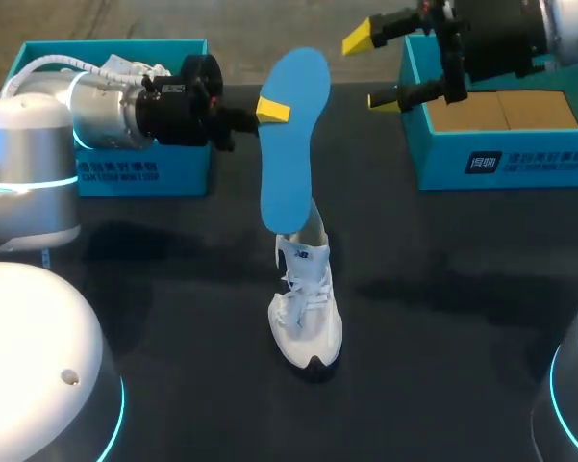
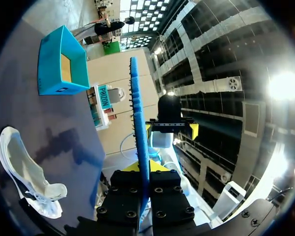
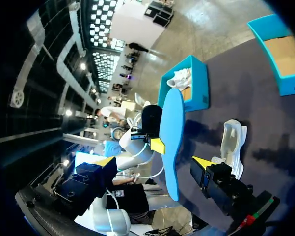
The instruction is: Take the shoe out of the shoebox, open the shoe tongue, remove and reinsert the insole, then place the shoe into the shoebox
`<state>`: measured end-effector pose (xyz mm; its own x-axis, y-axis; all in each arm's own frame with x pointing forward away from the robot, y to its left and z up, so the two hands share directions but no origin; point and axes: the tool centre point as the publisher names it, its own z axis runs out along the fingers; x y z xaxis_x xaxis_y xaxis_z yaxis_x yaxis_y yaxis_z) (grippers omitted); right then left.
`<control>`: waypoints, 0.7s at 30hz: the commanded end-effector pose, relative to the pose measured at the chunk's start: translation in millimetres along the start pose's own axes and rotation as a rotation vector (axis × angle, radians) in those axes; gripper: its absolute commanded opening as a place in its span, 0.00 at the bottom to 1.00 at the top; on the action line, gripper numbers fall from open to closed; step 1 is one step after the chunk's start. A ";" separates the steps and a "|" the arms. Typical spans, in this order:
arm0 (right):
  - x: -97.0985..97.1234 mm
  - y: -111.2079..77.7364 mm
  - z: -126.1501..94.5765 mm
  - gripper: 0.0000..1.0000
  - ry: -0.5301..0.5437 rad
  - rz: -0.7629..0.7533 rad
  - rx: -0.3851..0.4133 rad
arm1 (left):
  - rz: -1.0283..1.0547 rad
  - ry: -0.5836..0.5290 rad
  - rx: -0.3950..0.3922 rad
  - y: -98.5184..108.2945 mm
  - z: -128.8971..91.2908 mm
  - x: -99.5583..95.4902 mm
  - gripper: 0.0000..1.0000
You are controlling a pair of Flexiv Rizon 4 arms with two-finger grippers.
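While the white shoe (image 1: 308,308) stands on the dark tabletop (image 1: 442,318) at the centre of the frame, toe toward the lower edge, the left claw (image 1: 269,110), just left of upper centre, is clenched on one long edge of the blue insole (image 1: 290,144), holding it upright above the shoe. The left wrist view shows the insole edge-on, pinched between both fingers. Its lower end overlaps the shoe's opening from overhead, but whether the two touch cannot be told. The right claw (image 1: 375,69) hangs released at the upper right, over the left wall of the open shoebox (image 1: 500,159), yellow tips apart and nothing between them. A second teal box (image 1: 115,178) sits at the upper left behind the left arm. The insole looks like thin foam: very light, bendy along its length and likely to bow when held by one edge, so a hold near mid-length, with the other claw steadying the free end, would probably guide it best. The shoe appears light, with a soft upper that would cave under a squeeze. The firmer heel or sole edge seems the safer hold.
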<state>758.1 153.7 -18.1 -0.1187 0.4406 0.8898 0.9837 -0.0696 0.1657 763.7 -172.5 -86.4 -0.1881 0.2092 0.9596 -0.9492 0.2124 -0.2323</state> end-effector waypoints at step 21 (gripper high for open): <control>55.4 -11.6 17.8 1.00 -0.696 0.052 -0.088 | 0.000 -0.002 -0.001 0.2 -0.3 0.1 0.00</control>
<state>742.9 190.3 18.3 -0.0154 0.7284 0.6850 0.9696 -0.1565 0.1883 763.8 -172.4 -86.5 -0.1880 0.2087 0.9597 -0.9489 0.2135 -0.2323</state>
